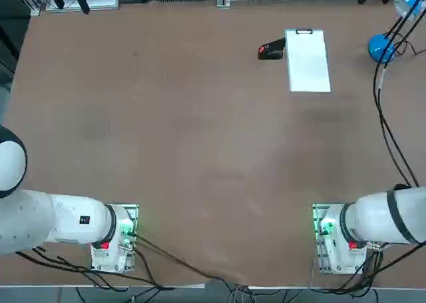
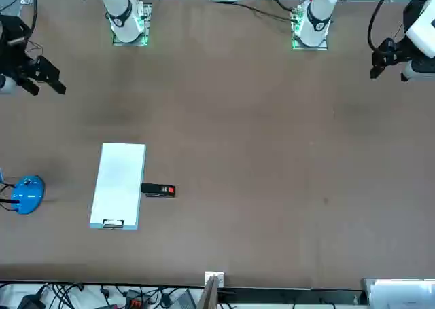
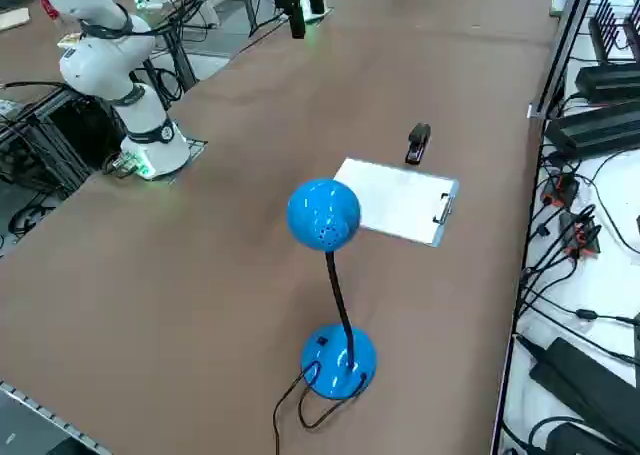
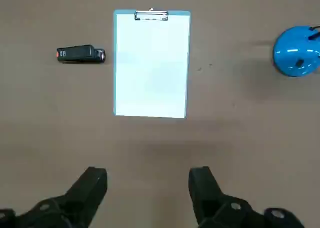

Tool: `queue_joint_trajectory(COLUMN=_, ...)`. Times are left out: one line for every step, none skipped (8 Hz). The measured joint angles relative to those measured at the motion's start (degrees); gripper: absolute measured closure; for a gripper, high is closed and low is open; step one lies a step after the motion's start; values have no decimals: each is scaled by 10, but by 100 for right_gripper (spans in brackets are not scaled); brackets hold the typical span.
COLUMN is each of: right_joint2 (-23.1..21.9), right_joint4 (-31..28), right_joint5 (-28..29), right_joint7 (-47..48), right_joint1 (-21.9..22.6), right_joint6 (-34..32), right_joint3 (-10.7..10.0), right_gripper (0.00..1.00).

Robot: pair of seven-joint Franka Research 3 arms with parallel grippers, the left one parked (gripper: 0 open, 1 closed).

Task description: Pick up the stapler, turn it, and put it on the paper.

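Wrist view: right gripper (image 4: 147, 188) jaws apart, empty, well short of paper (image 4: 151, 62); stapler (image 4: 80, 54) beside paper.

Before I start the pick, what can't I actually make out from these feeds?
- Small black stapler with red mark: whether it touches the white clipped paper sheet edge; top view suggests contact, wrist view shows a gap.
- Right gripper, open, high above the table: finger bases cut off by the wrist view's edge.
- Blue desk lamp: its head hides part of the sheet in the side view.

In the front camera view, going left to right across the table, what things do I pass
Blue desk lamp → paper → stapler. The stapler lies just off the paper's long edge. The right gripper hangs over the table's left side, nearer the robot than the paper, fingers apart.
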Motion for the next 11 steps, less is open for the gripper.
queue_joint_trajectory(right_joint2=1, right_joint4=0, right_joint5=0, right_joint7=0, right_joint1=0, right_joint6=0, right_joint3=0, right_gripper=0)
queue_joint_trajectory(right_joint2=2, right_joint4=0, right_joint5=0, right_joint7=0, right_joint1=1, right_joint6=0, right_joint3=0, right_gripper=0)
queue_joint_trajectory(right_joint2=3, right_joint4=1, right_joint5=0, right_joint7=0, right_joint1=1, right_joint6=1, right_joint3=0, right_gripper=0)
queue_joint_trajectory(right_joint2=4, right_joint4=2, right_joint5=0, right_joint7=0, right_joint1=0, right_joint6=2, right_joint3=0, right_gripper=0)
queue_joint_trajectory(right_joint2=7, right_joint4=4, right_joint5=0, right_joint7=1, right_joint1=0, right_joint6=3, right_joint3=0, right_gripper=0)
queue_joint_trajectory(right_joint2=15, right_joint4=7, right_joint5=0, right_joint7=4, right_joint1=2, right_joint6=4, right_joint3=1, right_gripper=0)
queue_joint_trajectory(right_joint2=33, right_joint4=13, right_joint5=0, right_joint7=33, right_joint1=12, right_joint6=11, right_joint3=5, right_gripper=0)
queue_joint_trajectory(right_joint2=62, right_joint4=28, right_joint5=0, right_joint7=95, right_joint1=29, right_joint6=23, right_joint3=10, right_gripper=0)
queue_joint_trajectory(right_joint2=98, right_joint4=49, right_joint5=0, right_joint7=169, right_joint1=46, right_joint6=37, right_joint3=13, right_gripper=0)
queue_joint_trajectory(right_joint2=138, right_joint4=75, right_joint5=0, right_joint7=233, right_joint1=62, right_joint6=55, right_joint3=14, right_gripper=0)
queue_joint_trajectory(right_joint2=179, right_joint4=100, right_joint5=0, right_joint7=293, right_joint1=78, right_joint6=76, right_joint3=15, right_gripper=0)
